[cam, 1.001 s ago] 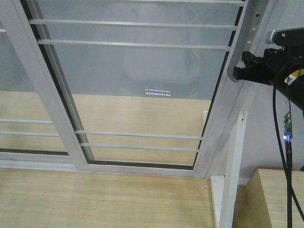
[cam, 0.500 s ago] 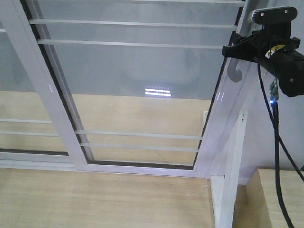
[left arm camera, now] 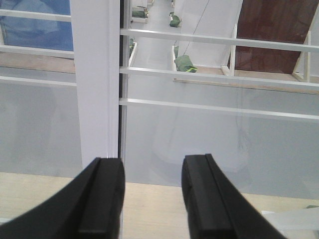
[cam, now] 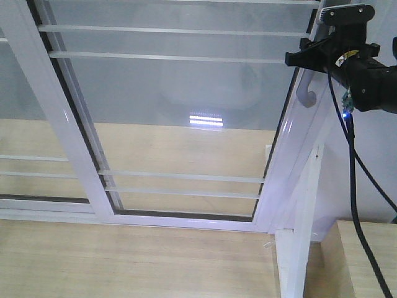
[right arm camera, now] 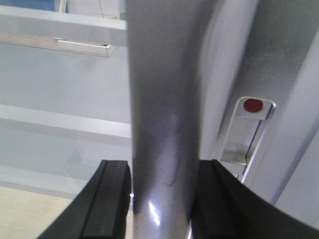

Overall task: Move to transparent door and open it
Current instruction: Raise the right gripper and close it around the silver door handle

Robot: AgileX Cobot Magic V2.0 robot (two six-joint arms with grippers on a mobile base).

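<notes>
The transparent door (cam: 180,93) is a tall glass panel in a white frame with thin white bars. Its curved silver handle (cam: 305,93) runs along the right frame edge. My right gripper (cam: 308,59) sits on the upper part of that handle. In the right wrist view the handle (right arm camera: 162,124) fills the space between the black fingers (right arm camera: 112,199), and the right gripper (right arm camera: 162,199) is shut on it. The lock plate (right arm camera: 246,134) with a red dot is just right of it. My left gripper (left arm camera: 152,194) is open and empty, facing the glass beside a white frame upright (left arm camera: 94,79).
A second glass panel (cam: 25,93) overlaps the door on the left. A white post (cam: 298,236) stands below the handle side, with a wooden box (cam: 363,261) at the lower right. A black cable (cam: 353,186) hangs from the right arm. Wooden floor (cam: 124,261) lies in front.
The right arm has moved to the left, from beside the door frame onto the silver handle. The door panel itself has not shifted.
</notes>
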